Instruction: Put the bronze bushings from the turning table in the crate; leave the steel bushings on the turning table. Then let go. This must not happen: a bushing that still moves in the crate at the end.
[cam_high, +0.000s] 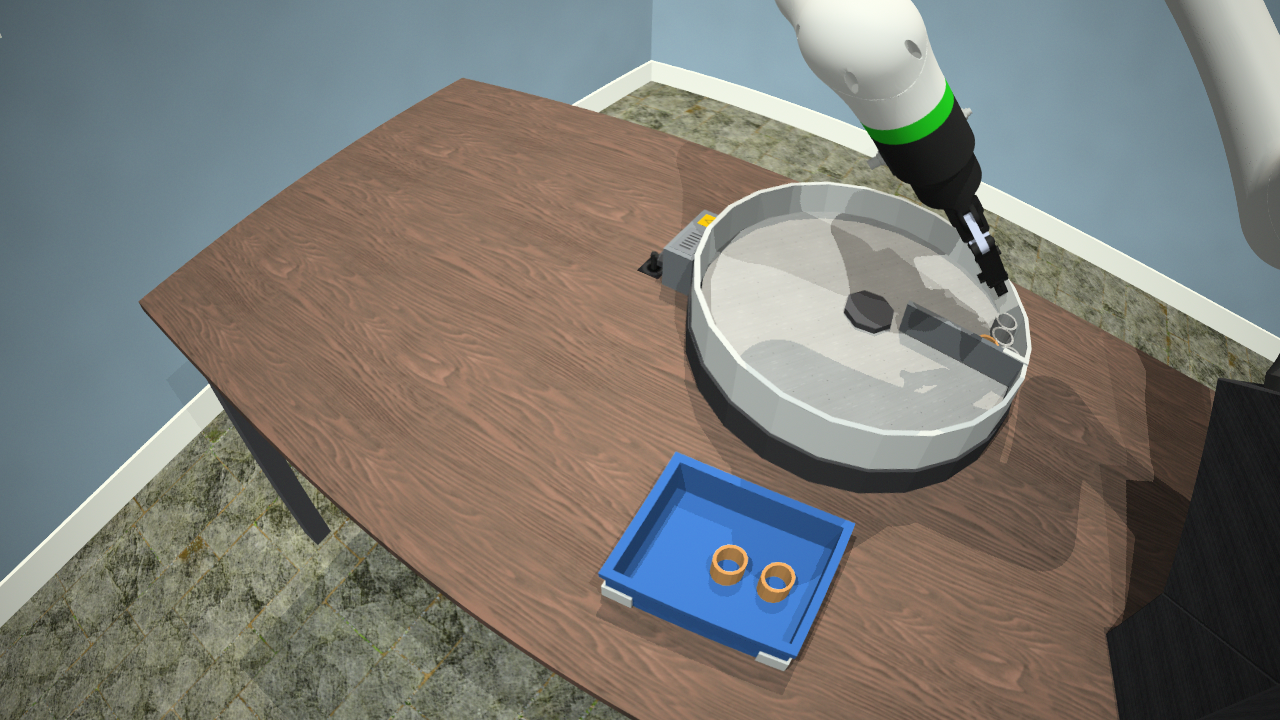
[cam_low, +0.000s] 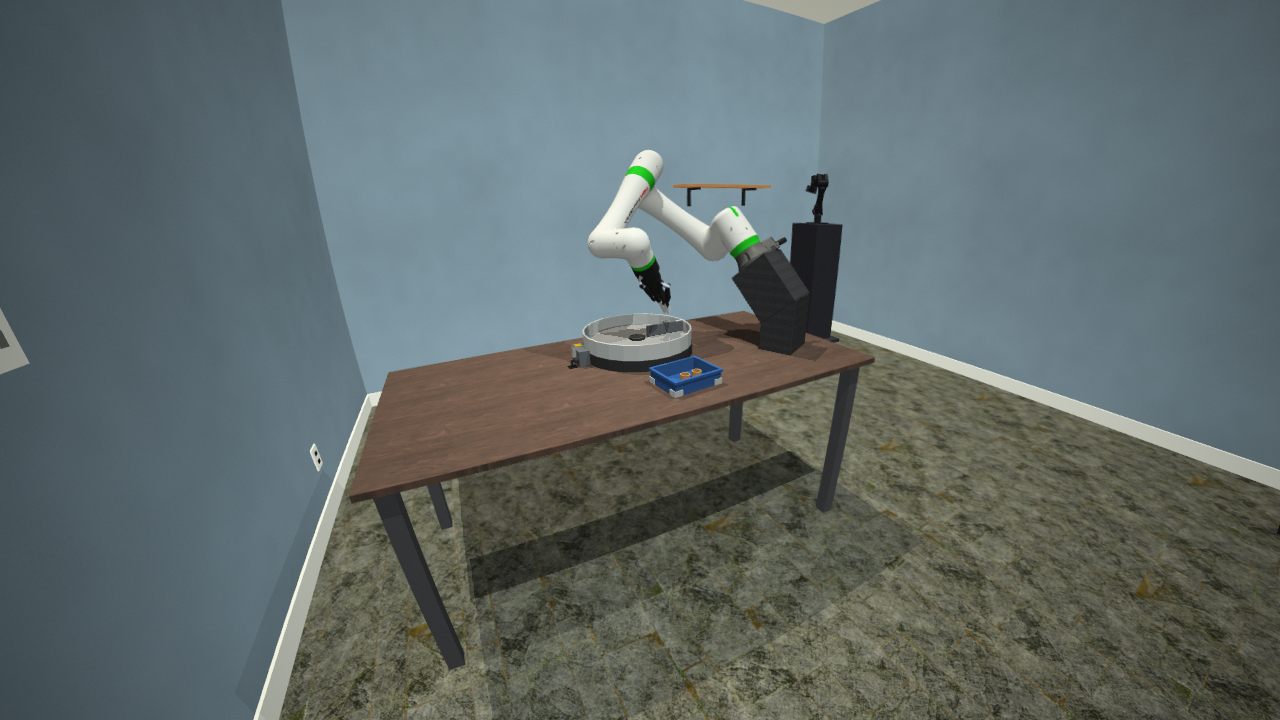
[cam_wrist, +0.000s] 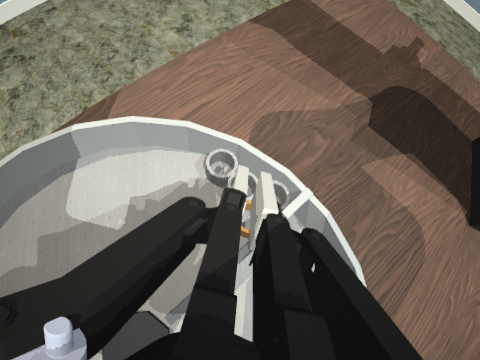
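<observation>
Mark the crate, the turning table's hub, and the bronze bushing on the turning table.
Crate (cam_high: 698, 621) (cam_low: 698, 380): top, exterior; outer wall.
Hub (cam_high: 868, 311) (cam_low: 636, 337) (cam_wrist: 134, 334): top, exterior, wrist; upper face.
Bronze bushing (cam_high: 988, 338) (cam_wrist: 245, 232): top, wrist; visible rim.

- I see an orange-brown pair of bushings (cam_high: 728, 579) in a plain blue crate (cam_high: 637, 591) (cam_low: 686, 385).
- My view shows brown, wavy-grained wood on the table (cam_high: 402, 313) (cam_low: 483, 411) (cam_wrist: 320, 85).
</observation>
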